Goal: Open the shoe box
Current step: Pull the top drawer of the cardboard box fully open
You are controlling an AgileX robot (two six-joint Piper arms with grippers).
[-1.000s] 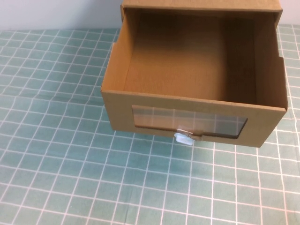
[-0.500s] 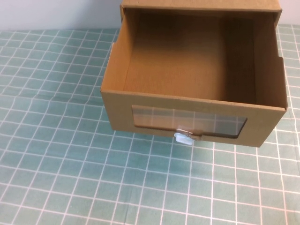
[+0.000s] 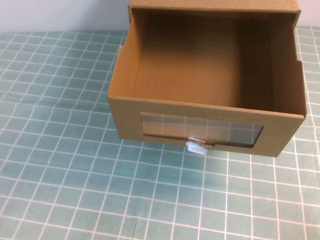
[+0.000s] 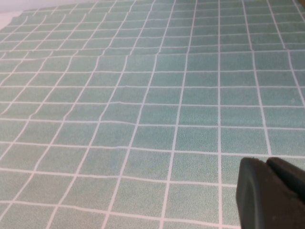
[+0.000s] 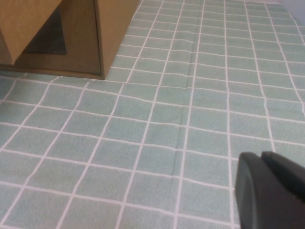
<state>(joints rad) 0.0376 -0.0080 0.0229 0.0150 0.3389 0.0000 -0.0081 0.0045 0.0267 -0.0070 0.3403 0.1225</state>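
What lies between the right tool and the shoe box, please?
Bare checked cloth, in the right wrist view; right tool and left tool both hover over cloth.

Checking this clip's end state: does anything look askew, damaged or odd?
Nothing stands out. The shoe box drawer sits pulled out, empty and undamaged; left pincer and right pincer hover shut over the cloth, away from the box.

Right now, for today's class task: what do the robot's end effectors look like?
Little shows. The left end effector, over the green checked cloth, and the right end effector, near the cardboard box, are both matte black with rounded edges. No cables or markings visible; the high view shows neither arm.
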